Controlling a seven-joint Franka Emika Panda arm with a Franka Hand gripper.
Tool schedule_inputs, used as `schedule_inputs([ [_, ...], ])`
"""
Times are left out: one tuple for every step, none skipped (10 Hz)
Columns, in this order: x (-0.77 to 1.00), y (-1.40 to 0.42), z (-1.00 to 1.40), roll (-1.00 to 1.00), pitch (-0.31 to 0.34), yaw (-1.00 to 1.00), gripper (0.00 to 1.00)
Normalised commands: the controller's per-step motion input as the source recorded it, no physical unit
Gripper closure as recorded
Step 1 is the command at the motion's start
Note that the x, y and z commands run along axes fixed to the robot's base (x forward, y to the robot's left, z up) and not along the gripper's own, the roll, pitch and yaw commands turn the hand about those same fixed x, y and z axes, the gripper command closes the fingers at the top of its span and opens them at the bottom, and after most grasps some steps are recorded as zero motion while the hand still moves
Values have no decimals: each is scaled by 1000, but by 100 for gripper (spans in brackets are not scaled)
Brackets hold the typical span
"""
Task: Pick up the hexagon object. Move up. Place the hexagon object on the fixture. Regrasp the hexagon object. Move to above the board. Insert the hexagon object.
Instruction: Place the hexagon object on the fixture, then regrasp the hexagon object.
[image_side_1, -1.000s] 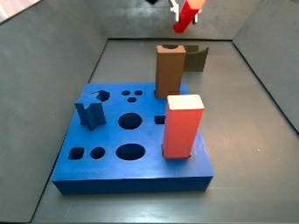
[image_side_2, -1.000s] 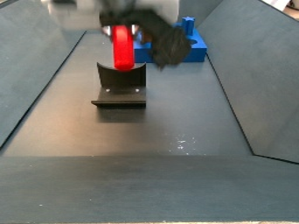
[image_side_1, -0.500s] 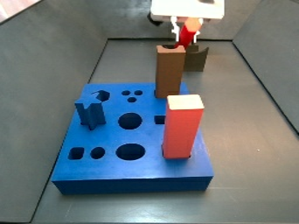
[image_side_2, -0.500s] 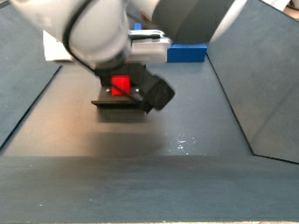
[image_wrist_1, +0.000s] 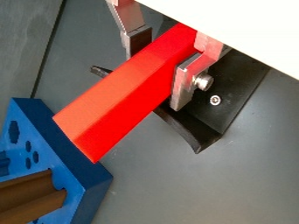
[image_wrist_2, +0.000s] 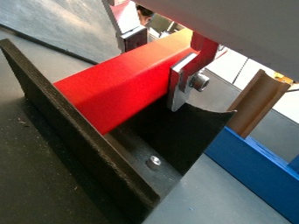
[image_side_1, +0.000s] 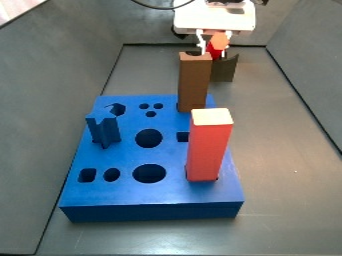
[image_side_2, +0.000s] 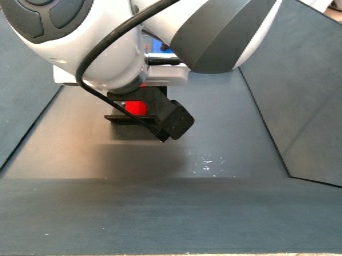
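- Board is sitting big and blue on the grey floor, taking up the 7 o'clock part of a side view, with a tall red block and a brown post standing on it.
- Fixture is standing dark at 12 o'clock past the post in a side view.
- Gripper is hanging right over the fixture, squeezing the hexagon object between its silver fingers.
- Red hexagon object is held at the fixture's notch in both wrist views.
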Motion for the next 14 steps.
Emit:
schedule_inputs([
  [0, 0, 0, 0, 0, 0, 0],
  [0, 0, 1000, 28, -38, -11, 0],
  [-7, 6, 1000, 35, -36, 0, 0],
  [-22, 6, 1000, 43, -21, 12, 0],
  [-30, 1, 1000, 47, -6, 26, 0],
  [-31, 3, 1000, 53, 15, 34, 0],
  [-35, 3, 945, 53, 43, 36, 0],
  [-34, 4, 846, 51, 55, 30, 0],
  [-26, 6, 646, 47, 79, 19, 0],
  [-21, 4, 493, 45, 91, 5, 0],
  [-23, 1, 284, 49, 95, -13, 0],
  [-15, -1000, 930, 1000, 58, 37, 0],
  [-15, -1000, 871, 1000, 55, 36, 0],
  [-26, -1000, 857, 1000, 50, 35, 0],
])
